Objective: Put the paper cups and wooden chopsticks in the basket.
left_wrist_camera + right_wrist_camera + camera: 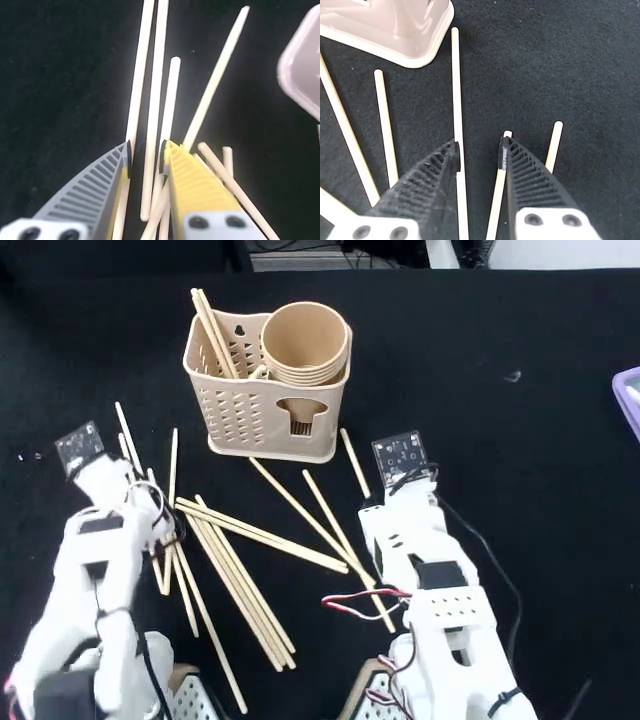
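Left gripper [146, 157]: jaws apart, low over the tabletop [60, 75], one chopstick [152, 125] lying lengthwise in the gap. Right gripper [480, 152]: jaws apart too, another chopstick [456, 90] running along one fingertip [450, 156]. Basket [262, 412] stands ahead of both grippers, stacked paper cups [305, 340] inside (two leaning chopsticks [213, 330] as well). Loose chopsticks [237, 580] lie scattered between the grippers and under the left one.

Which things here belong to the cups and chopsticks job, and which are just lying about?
Job: basket, stacked paper cups, standing chopsticks inside it, loose chopsticks.
Lying about: purple container at the right edge.
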Available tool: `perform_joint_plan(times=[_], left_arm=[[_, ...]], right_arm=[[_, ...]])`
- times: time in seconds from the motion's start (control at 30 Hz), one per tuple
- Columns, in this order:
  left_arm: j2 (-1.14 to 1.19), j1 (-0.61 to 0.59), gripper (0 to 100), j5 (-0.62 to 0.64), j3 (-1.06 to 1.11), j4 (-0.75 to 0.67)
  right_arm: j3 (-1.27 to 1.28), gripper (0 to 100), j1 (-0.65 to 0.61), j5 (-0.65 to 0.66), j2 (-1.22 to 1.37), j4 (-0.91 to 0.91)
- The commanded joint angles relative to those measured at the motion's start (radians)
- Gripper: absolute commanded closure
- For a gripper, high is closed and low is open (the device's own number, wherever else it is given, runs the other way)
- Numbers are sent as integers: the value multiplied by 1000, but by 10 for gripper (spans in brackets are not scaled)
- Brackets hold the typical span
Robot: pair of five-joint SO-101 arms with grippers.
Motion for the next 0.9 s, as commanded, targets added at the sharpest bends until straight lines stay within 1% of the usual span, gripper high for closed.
perform_joint_plan(times=[0.0,0.17,0.33,0.43,0.5,0.63,0.87], left_arm=[[166,7,873,15,-148,-8],[215,-2,873,9,-177,-8],[224,-85,870,6,-191,-8],[227,-131,870,-55,-186,-6],[227,-139,870,-78,-185,0],[227,-128,870,-84,-219,75],[245,-70,870,-84,-254,77]], right_arm=[[-35,857,-17,8,-25,2],[-35,857,-17,8,-25,2],[-35,857,-17,8,-25,2],[-35,857,-17,8,-25,2],[-35,857,-17,8,-25,2],[-35,857,-17,8,-25,2],[-35,857,-17,8,-25,2]])
